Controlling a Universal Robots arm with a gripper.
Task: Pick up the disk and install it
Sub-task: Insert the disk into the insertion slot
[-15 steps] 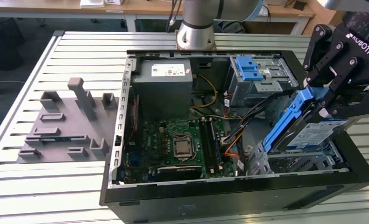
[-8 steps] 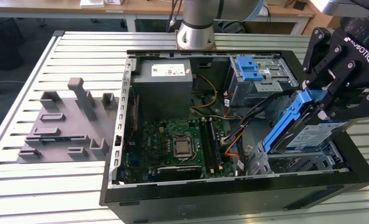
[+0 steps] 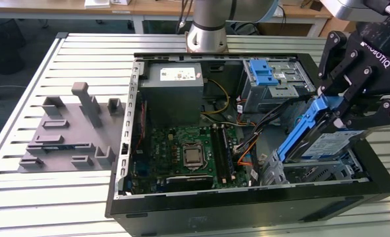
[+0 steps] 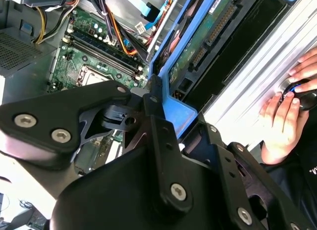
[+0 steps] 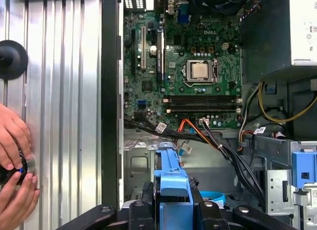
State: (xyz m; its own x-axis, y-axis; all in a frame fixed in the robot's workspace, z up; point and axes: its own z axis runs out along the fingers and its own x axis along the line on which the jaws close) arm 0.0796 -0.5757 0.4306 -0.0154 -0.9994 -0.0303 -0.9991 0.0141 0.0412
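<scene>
Gripper [image 3: 345,114] has the disk [image 3: 323,144] pinched tight between its fingers, hanging tilted over a corner of the computer case [image 3: 248,205].

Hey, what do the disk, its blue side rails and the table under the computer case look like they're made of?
Disk: body probably metal, grey where it shows, under a glossy printed label, likely paper or film.
Side rails: probably moulded plastic, an even bright blue with a slight sheen.
Table: seems to be bare aluminium, its ribbed pale-silver slats reflecting light.
</scene>
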